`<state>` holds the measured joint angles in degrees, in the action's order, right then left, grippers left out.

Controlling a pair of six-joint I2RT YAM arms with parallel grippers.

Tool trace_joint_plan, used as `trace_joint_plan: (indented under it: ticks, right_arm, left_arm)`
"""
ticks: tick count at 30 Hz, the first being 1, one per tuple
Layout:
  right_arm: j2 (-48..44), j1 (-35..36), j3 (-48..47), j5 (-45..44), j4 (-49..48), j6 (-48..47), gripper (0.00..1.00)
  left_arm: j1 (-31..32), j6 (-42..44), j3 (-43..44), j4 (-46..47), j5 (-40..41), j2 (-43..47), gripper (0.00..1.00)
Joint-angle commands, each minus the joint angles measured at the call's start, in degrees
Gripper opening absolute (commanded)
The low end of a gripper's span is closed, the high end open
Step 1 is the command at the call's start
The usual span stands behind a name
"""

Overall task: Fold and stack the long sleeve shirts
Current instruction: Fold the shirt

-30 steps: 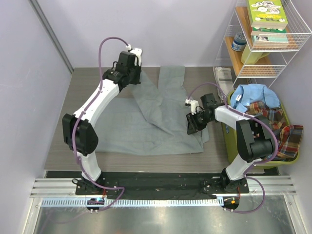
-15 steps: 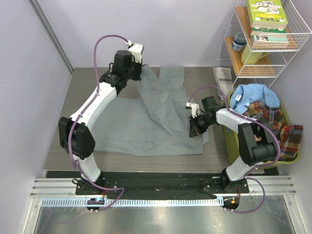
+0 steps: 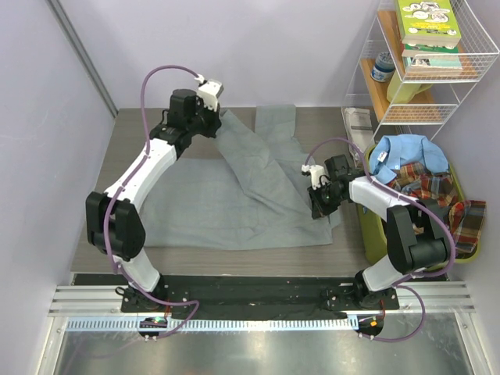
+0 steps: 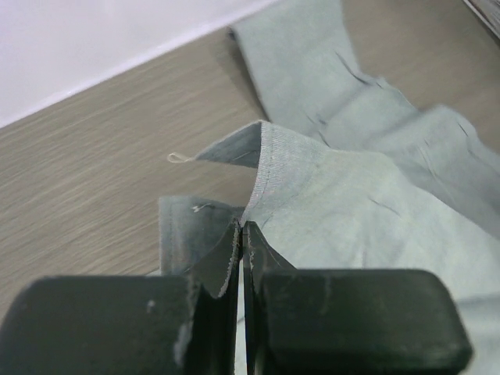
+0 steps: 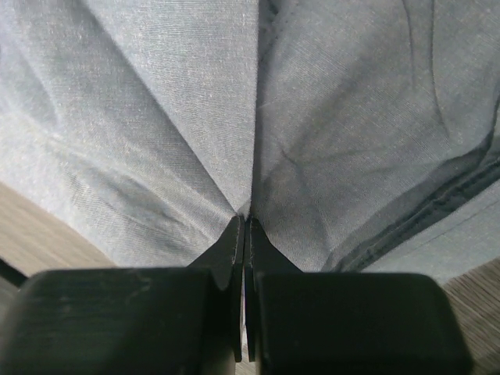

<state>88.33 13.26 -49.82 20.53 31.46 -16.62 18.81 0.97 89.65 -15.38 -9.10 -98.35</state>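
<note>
A plain grey long sleeve shirt (image 3: 226, 199) lies spread over the middle of the table. My left gripper (image 3: 212, 123) is shut on a hemmed corner of the grey shirt (image 4: 312, 195) at the back, holding it lifted off the wood. At the shirt's right edge, my right gripper (image 3: 319, 201) is shut on a pinch of the grey cloth (image 5: 195, 117), which fans out from the fingertips. A light blue shirt (image 3: 406, 156) and a red-green plaid shirt (image 3: 437, 199) lie in the bin at the right.
A yellow-green bin (image 3: 457, 258) stands at the table's right edge. Behind it is a white wire shelf (image 3: 406, 78) with books and a jar. A paper sheet (image 3: 358, 121) lies at the back right. Bare wood table (image 3: 117, 172) shows at the left.
The left gripper has held its shirt corner in about the same place. The right gripper has closed on the cloth at the shirt's right edge and shifted slightly right.
</note>
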Motion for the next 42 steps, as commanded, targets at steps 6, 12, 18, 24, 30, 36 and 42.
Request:
trace_joint_plan:
  ticks: [6, 12, 18, 24, 30, 36, 42]
  right_arm:
    - [0.08, -0.34, -1.51, -7.0, 0.35, 1.06, 0.01]
    - [0.17, -0.34, -1.68, -6.91, 0.44, 1.07, 0.01]
    - [-1.76, -0.42, -1.07, -6.47, 0.18, 0.71, 0.01]
    - [-6.24, -0.25, 0.34, -4.88, -0.96, 0.19, 0.01]
    - [-5.37, -0.25, 0.51, -4.89, 0.7, -2.36, 0.01]
    - [-5.19, 0.1, -1.15, 0.2, 7.9, -9.91, 0.41]
    - [-8.79, 0.02, -6.15, 8.46, 21.95, -18.6, 0.72]
  left_arm:
    - [-9.66, 13.85, -10.27, 0.98, -34.72, 9.74, 0.0]
    - [-13.54, 37.65, -9.14, -29.92, -49.78, 12.91, 0.0]
    - [-15.37, 75.19, -13.61, -58.85, -45.57, 15.72, 0.0]
    - [-20.2, 90.68, -25.56, -61.79, -39.07, 23.71, 0.0]
    - [-24.08, 92.98, -32.59, -51.01, -34.06, 26.27, 0.0]
    - [-24.08, 101.5, -40.6, -46.06, -29.75, 31.54, 0.33]
    - [-26.19, 93.44, -34.91, -53.34, -31.58, 29.71, 0.46]
